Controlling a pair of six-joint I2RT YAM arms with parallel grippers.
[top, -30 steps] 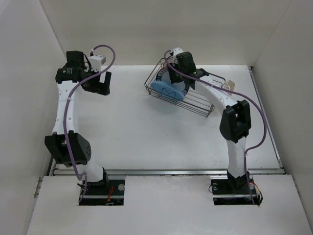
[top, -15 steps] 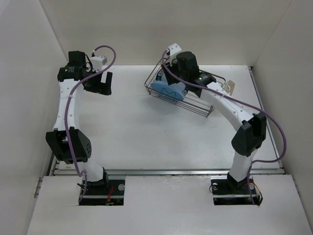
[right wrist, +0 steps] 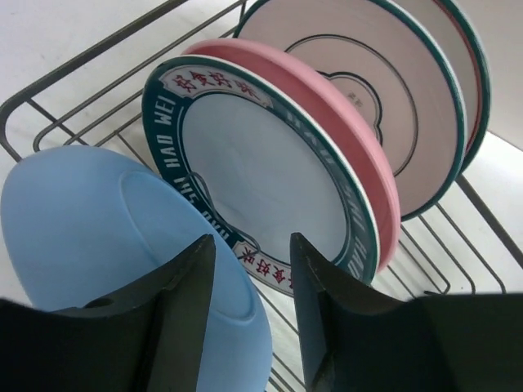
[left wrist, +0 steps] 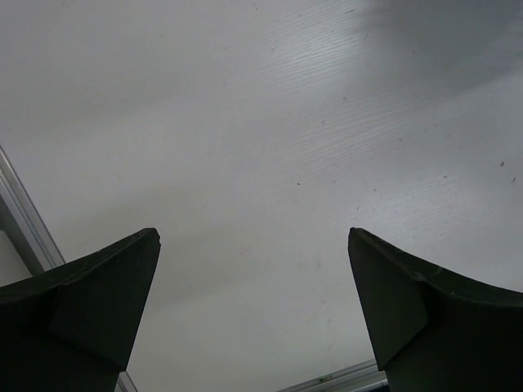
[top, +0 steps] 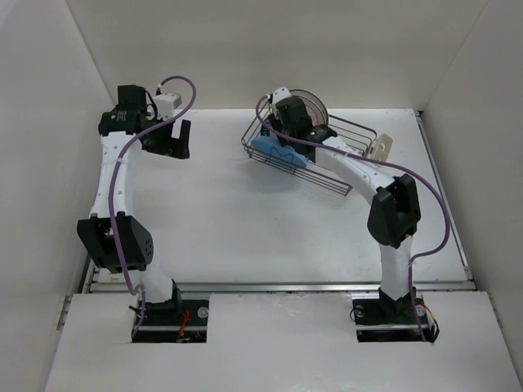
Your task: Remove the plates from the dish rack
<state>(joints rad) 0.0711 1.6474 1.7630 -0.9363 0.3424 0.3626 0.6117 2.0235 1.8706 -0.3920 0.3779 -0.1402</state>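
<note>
Blue plate (right wrist: 90, 237): lower part cut off at the bottom of the right wrist frame, partly covered by the right jaws.
Lettered plate (right wrist: 261, 171): lower left rim behind the blue plate; some lettering hidden.
Pink plate (right wrist: 335, 131): only a rim crescent shows.
Rear plates (right wrist: 368, 90): cut off at the upper right; their count is unclear.
Dish rack (top: 339, 175): middle hidden under the right arm in the overhead frame.
Cup (top: 381, 147): too small to read.
Left jaws: only two tips, lower corners, rest cut off.
</note>
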